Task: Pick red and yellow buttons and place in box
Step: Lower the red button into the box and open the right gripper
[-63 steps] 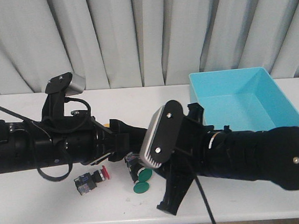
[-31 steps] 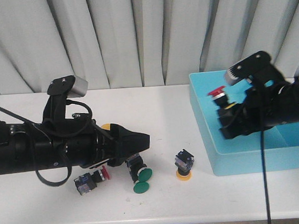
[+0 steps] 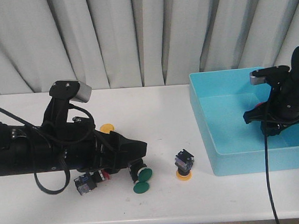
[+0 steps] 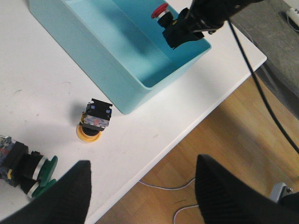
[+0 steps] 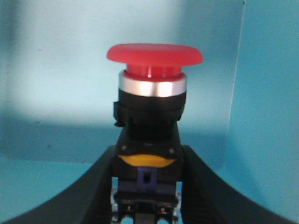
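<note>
Your right gripper [image 5: 148, 196] is clenched on the red mushroom-capped push-button [image 5: 154, 58], holding it inside the large turquoise plastic box [image 3: 229, 152]. Your left gripper [image 4: 140, 186] hangs spread over the white table [image 3: 154, 104]; the yellow-capped button [image 3: 183, 163] sits cap-down beside the box.

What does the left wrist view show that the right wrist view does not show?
Only the left wrist view shows the table, the yellow button lying cap down beside the box, a green button and the wooden floor. Both wrist views show the silver ring under the red cap. Both show the red button held by the right gripper inside the box.
</note>
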